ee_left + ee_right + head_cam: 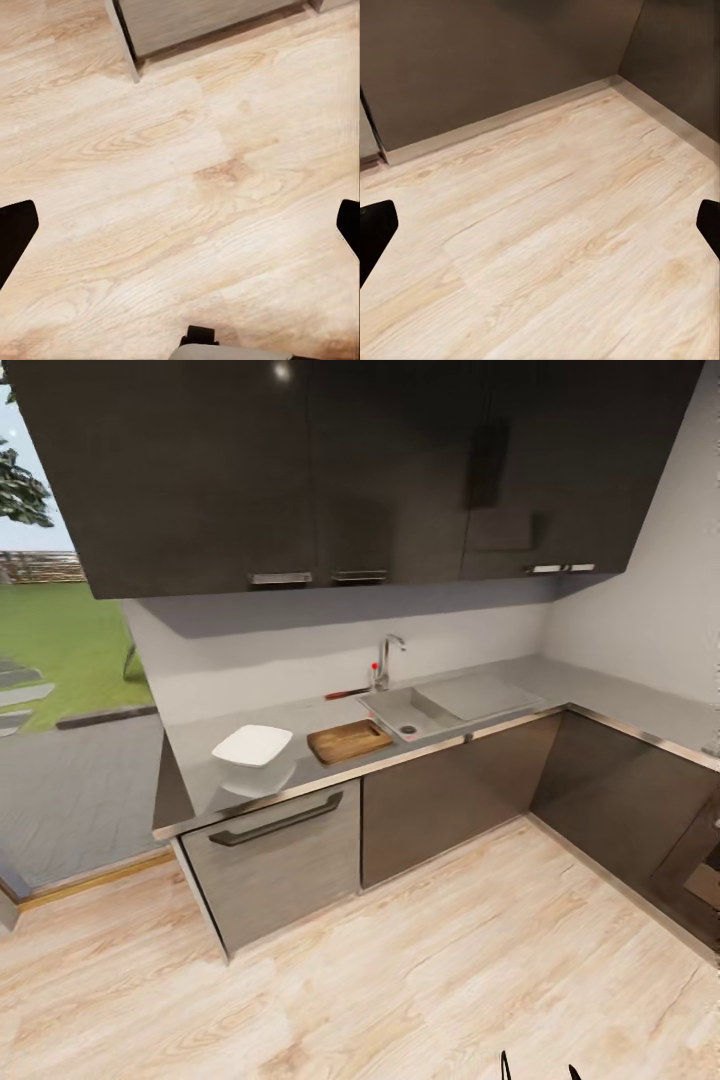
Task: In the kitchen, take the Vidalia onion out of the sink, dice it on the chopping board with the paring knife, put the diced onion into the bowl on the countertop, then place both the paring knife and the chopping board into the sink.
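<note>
While both grippers, the left gripper (180, 225) and the right gripper (540, 225), hang wide apart above the floor (400, 980), the sink (405, 712) basin shows its inside, and the paring knife (347, 693) looks tiny.

— Where are we?
— A home kitchen: we see glossy black upper cabinets (330, 470), an L-shaped grey countertop (590, 695) and a grey sink (445, 705) with a chrome faucet (385, 660).
— Anything else?
— Pale wood floor (400, 980), and a lawn (60, 645) outside.
</note>
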Tool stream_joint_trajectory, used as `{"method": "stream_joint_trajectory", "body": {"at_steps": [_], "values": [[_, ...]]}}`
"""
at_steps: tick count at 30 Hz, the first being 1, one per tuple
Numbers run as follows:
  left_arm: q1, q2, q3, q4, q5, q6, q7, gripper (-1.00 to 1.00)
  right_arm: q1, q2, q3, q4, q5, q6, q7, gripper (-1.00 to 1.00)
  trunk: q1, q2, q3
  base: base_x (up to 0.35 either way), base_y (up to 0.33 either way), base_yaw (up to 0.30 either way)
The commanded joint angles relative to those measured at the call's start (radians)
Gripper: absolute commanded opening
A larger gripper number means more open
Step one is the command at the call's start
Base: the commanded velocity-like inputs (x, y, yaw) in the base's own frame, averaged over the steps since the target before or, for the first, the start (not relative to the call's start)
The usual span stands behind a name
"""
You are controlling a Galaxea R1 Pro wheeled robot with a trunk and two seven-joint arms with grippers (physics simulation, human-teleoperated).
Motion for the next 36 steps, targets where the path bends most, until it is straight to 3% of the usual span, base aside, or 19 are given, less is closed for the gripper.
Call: {"method": "stream_joint_trajectory", "body": {"at_steps": [1, 16, 36], "values": [[0.000, 0.000, 0.001, -0.002, 0.002, -0.001, 0.002, 1.00, 0.000, 0.000, -0.001, -0.001, 0.006, 0.000, -0.005, 1.00, 0.001, -0.002, -0.002, 0.000, -0.318, 0.000], [0.000, -0.001, 0.002, 0.007, 0.000, -0.001, 0.002, 1.00, 0.000, 0.000, 0.001, 0.000, 0.006, -0.002, -0.005, 1.00, 0.001, -0.002, -0.002, 0.000, -0.318, 0.009], [0.000, 0.000, 0.002, 0.007, 0.000, -0.002, 0.002, 1.00, 0.000, 0.000, 0.001, 0.000, 0.006, -0.009, -0.005, 1.00, 0.001, -0.002, -0.002, 0.000, -0.318, 0.235]]}}
